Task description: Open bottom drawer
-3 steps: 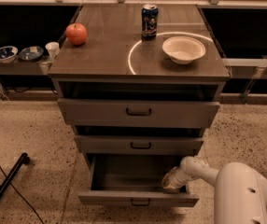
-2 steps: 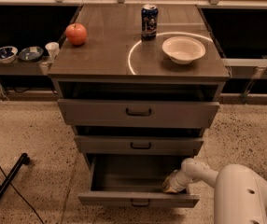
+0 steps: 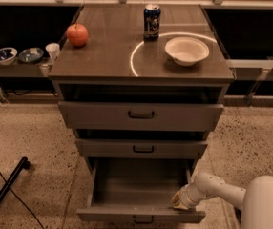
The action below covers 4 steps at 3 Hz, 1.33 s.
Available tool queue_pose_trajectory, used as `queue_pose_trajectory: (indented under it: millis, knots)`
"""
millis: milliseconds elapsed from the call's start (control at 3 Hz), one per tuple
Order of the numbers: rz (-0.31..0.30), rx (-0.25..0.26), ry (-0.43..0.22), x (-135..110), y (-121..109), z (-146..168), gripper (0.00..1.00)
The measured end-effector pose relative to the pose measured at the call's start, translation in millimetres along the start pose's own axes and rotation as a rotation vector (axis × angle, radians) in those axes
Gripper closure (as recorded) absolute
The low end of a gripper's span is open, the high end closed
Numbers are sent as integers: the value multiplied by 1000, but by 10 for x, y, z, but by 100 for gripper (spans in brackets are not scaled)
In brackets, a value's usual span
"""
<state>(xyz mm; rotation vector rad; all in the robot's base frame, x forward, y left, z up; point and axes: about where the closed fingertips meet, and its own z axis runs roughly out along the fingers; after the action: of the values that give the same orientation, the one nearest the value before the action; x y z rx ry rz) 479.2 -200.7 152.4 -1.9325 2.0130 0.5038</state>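
The bottom drawer (image 3: 141, 187) of the grey cabinet stands pulled out, its plain grey box bare inside. Its slim front (image 3: 98, 216) runs along the bottom of the view, with the small dark handle (image 3: 143, 220) at centre. My gripper (image 3: 177, 202) is at the drawer's front right corner, just inside the box behind the front panel. The white arm (image 3: 222, 192) reaches in from the lower right. The middle drawer (image 3: 142, 148) and the top drawer (image 3: 141, 114) sit slightly out above it.
On the cabinet top stand a red apple (image 3: 77, 34), a dark soda can (image 3: 152, 22) and a white bowl (image 3: 186, 50). A side shelf at left holds small bowls (image 3: 4, 55) and a white cup (image 3: 53, 50). A black pole (image 3: 5, 190) lies on the floor at lower left.
The gripper has moved out toward the camera with the drawer's front right corner. The drawer stands further out than before.
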Motion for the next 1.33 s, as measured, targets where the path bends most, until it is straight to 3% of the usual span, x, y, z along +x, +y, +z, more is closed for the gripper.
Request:
queue_pose_trajectory:
  millis: [333, 667, 1000, 1333]
  knots:
    - [0, -2, -1, -4, 6, -3, 100]
    - [-45, 37, -25, -164, 93, -160, 83]
    - [-146, 127, -72, -511, 229, -498, 66]
    - [-203, 175, -99, -714, 316, -688, 66]
